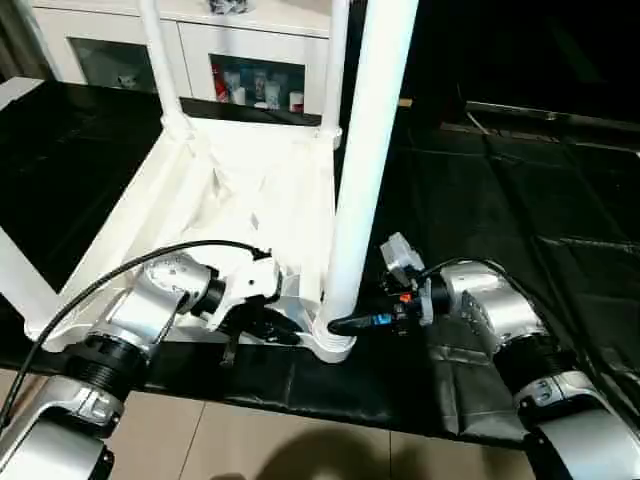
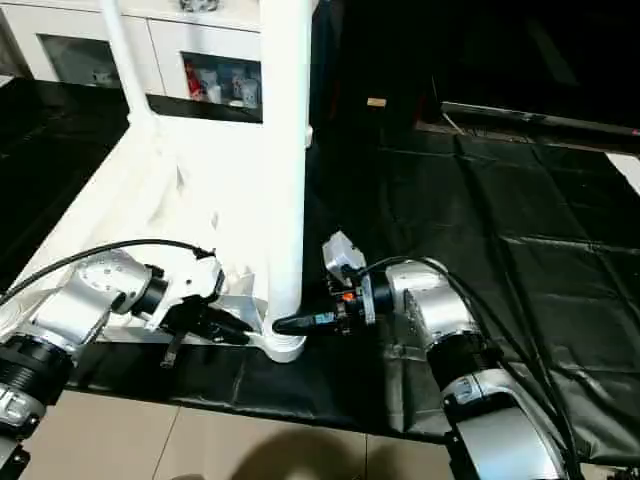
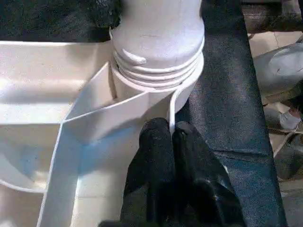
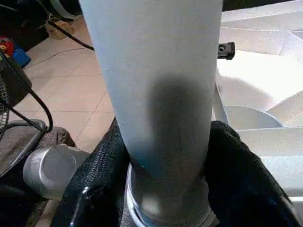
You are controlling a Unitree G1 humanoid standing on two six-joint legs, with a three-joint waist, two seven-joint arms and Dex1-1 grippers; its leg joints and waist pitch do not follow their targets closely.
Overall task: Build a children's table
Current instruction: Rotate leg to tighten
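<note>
The children's table top (image 1: 250, 200) lies upside down on a black sheet, ribbed side up. A long white leg (image 1: 365, 150) stands upright in its near right corner socket (image 1: 335, 347). My right gripper (image 1: 340, 325) is closed around the base of this leg (image 4: 156, 71), one black finger (image 4: 102, 179) pressed on each side. My left gripper (image 1: 285, 330) is shut on the table top's thin rim (image 3: 173, 109) beside that socket, its fingertips (image 3: 156, 151) pinching it. Two more legs (image 1: 160, 60) (image 1: 335, 60) stand in the far corners, and another (image 1: 20, 275) shows at the left edge.
A white glass-door cabinet (image 1: 250, 80) stands behind the table top. The black sheet (image 1: 500, 200) stretches to the right. Tiled floor (image 1: 250, 440) runs along the near edge. A black cable (image 1: 120, 275) loops over my left forearm.
</note>
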